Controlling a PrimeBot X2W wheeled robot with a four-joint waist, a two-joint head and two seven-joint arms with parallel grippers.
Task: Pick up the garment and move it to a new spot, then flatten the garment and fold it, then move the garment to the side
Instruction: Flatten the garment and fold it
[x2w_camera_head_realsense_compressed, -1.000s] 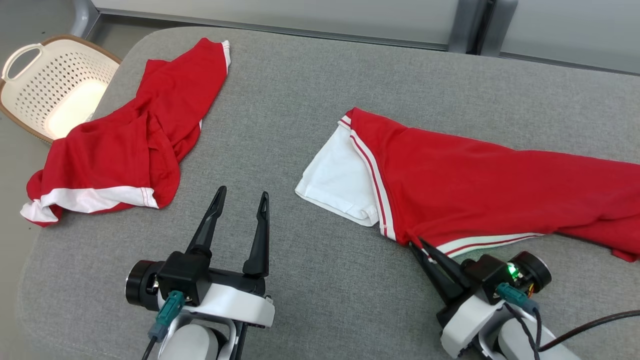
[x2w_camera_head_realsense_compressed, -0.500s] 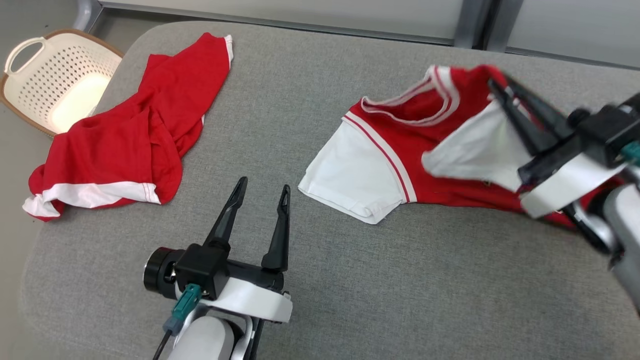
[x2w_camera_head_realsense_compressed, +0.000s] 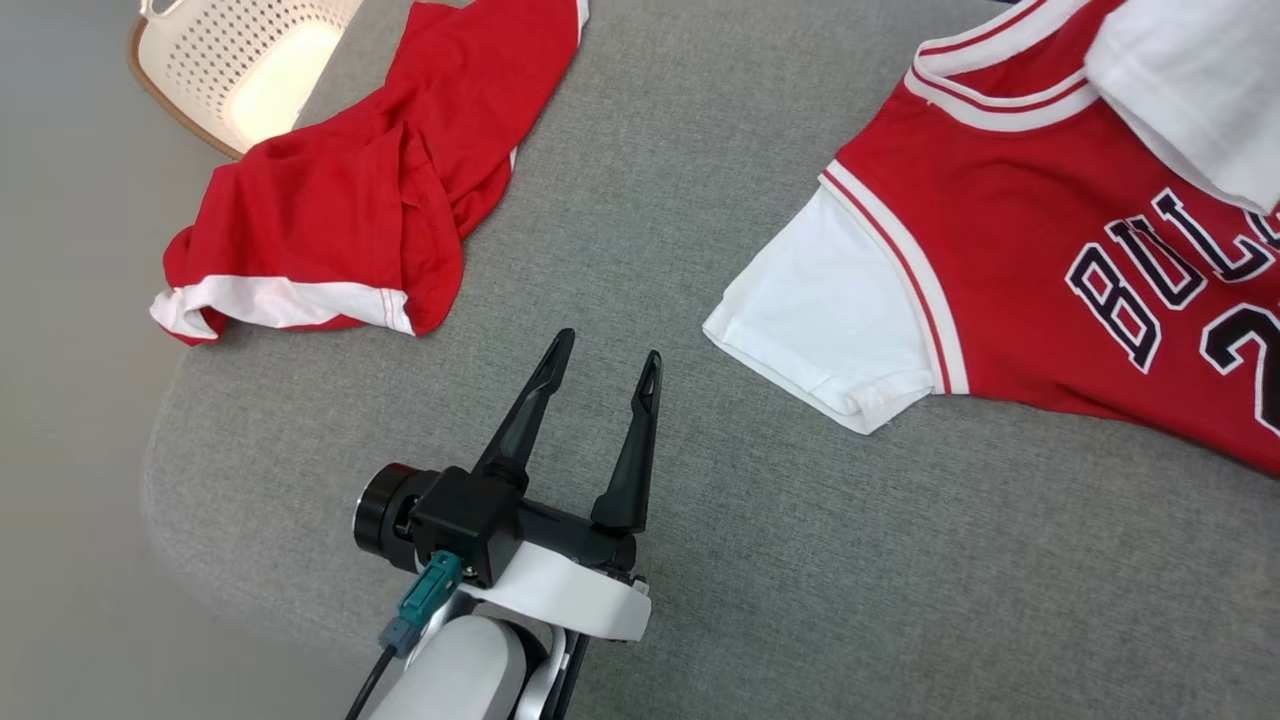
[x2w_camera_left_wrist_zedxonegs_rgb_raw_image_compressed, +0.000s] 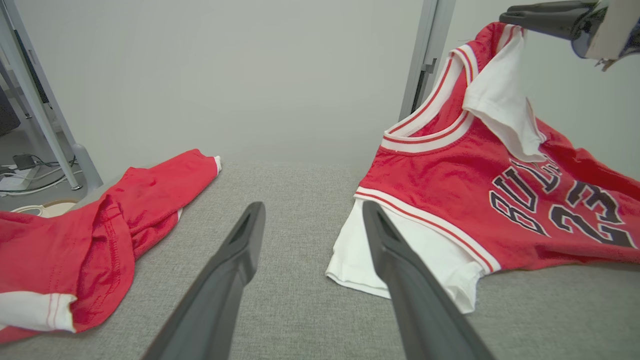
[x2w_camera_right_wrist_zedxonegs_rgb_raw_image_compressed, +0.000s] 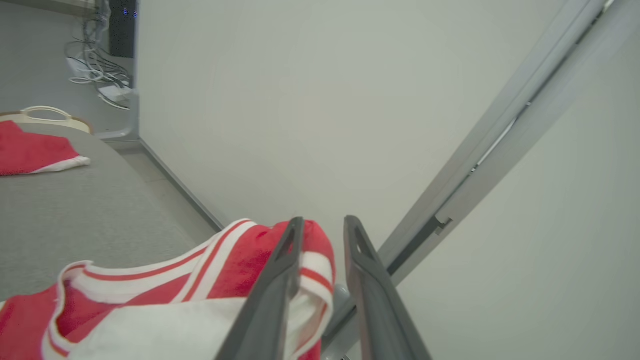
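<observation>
Jersey (x2w_camera_head_realsense_compressed: 1010, 200), red, white sleeves, dark lettering: chest flat on table's (x2w_camera_head_realsense_compressed: 850, 560) right part, one shoulder up off table at right gripper (x2w_camera_right_wrist_zedxonegs_rgb_raw_image_compressed: 324, 221). Jaws narrowly parted, fabric in gap; pinched or merely draped, unclear. Left gripper (x2w_camera_head_realsense_compressed: 608, 347) spread wide over table's near middle. Table grey, woven, rounded corners. Crumpled red garment (x2w_camera_head_realsense_compressed: 330, 210) on table's far left; perforated basket (x2w_camera_head_realsense_compressed: 200, 50) on floor off that corner. Pale wall (x2w_camera_left_wrist_zedxonegs_rgb_raw_image_compressed: 250, 75), metal post (x2w_camera_left_wrist_zedxonegs_rgb_raw_image_compressed: 425, 60) beyond table's far edge.
</observation>
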